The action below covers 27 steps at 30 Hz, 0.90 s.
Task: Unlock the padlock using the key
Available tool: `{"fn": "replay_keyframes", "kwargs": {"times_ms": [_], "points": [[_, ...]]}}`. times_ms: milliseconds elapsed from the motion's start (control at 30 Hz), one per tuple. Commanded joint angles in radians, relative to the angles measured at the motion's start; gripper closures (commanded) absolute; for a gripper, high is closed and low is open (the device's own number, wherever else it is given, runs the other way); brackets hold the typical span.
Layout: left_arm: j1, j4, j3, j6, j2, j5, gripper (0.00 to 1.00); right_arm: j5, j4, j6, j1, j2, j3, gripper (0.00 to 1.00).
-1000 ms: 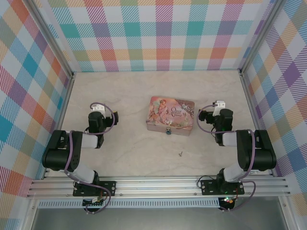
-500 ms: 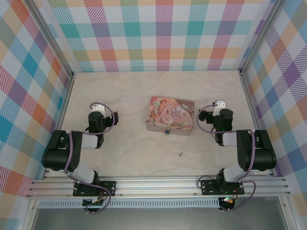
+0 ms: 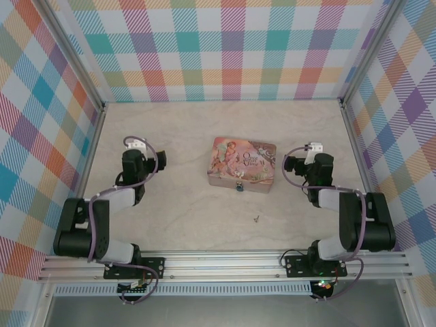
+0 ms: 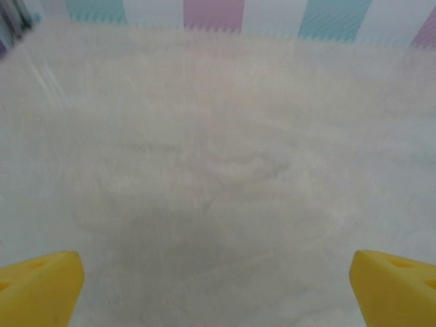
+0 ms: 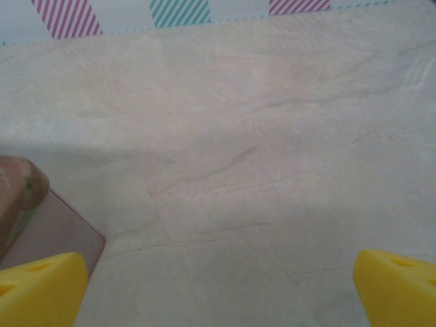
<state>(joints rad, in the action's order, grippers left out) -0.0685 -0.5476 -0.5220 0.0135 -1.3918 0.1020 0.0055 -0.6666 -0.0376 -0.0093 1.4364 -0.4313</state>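
Teal-blue tiny padlock (image 3: 238, 186) with a thin silver shackle sits at the near wall of the pink illustrated rectangular tin (image 3: 242, 162), touching it. It's too small to tell if the shackle is seated.

Small, thin, dark grey metal key (image 3: 257, 219) lies loose on the pale marbled tabletop (image 3: 184, 218), near the padlock, toward the arm bases and slightly right.

Near the tin's right end hovers the right gripper (image 5: 218, 289), jaws spread fully wide, nothing between them. The tin's corner shows at the left of its wrist view. Well left of the tin is the left gripper (image 4: 218, 286), jaws equally wide and empty, over bare tabletop.

Step in hand, as I read it: fetch the key. The right arm looks closer.

- Key is flat, so come straight down with the tips grazing the tabletop.
- Pinch across the bow and leave the blade protruding for insertion.
- Centre first. An off-centre close will likely skate the key away.
- The left gripper should then steady the padlock body, or it may swing.
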Motion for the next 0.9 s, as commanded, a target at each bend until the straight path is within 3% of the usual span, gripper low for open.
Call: {"fn": "replay_keyframes", "kwargs": {"times_ms": [0, 133, 267, 367, 567, 867], "points": [[0.005, 0.113, -0.041, -0.045, 0.115, -0.011, 0.00, 0.006, 0.194, -0.034, -0.007, -0.109, -0.071, 0.00], [0.005, 0.362, -0.169, -0.170, 0.167, -0.048, 0.00, -0.039, 0.413, -0.137, -0.007, -0.232, -0.118, 0.00], [0.000, 0.596, -0.306, -0.295, 0.162, -0.162, 0.00, -0.160, 0.638, -0.284, -0.007, -0.326, -0.167, 0.00], [-0.028, 0.566, -0.271, -0.357, 0.207, -0.232, 0.00, -0.256, 0.735, -0.374, -0.006, -0.380, -0.174, 0.00], [-0.122, 0.448, -0.131, -0.347, 0.336, -0.188, 0.00, -0.409, 0.849, -0.452, -0.001, -0.438, -0.160, 0.00], [-0.240, 0.313, 0.029, -0.361, 0.398, -0.128, 0.00, -0.406, 0.822, -0.460, 0.107, -0.289, -0.172, 0.00]]}}
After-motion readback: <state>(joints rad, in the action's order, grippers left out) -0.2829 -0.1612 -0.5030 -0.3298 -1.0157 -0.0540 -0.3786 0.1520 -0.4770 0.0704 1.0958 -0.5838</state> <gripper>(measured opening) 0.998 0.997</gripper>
